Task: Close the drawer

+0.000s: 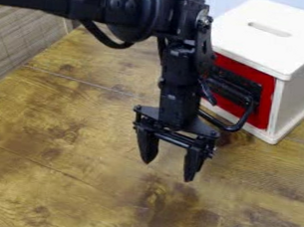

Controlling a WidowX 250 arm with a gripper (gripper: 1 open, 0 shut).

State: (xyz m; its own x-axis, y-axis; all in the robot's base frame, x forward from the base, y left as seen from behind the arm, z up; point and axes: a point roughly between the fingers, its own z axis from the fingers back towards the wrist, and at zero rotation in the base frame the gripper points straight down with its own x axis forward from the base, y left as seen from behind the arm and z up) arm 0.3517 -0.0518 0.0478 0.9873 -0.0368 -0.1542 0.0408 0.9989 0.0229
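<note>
"Where's the drawer?"

"Its red front (259, 112) shows in the side of the white cabinet (292, 58), which stands toward the table's far right corner. The arm hides part of it, so I can't tell how far out it sits."

"And the fingers (170, 169)?"

"Spread wide, pointing down at the wooden table (71, 163), nothing between them. They're in front of the cabinet, toward the viewer."

"How would it handle?"

"The box looks like smooth, painted board: stiff, fairly light, probably not fragile. Push too hard or off-centre and the whole cabinet might skid or the drawer bind."

"Grab the handle (227, 122)?"

"No need to grip. It's a rounded black loop, likely hard plastic and a bit slippery. I'd press squarely on its middle, or on the flat black panel (237, 85), straight inward."
</note>
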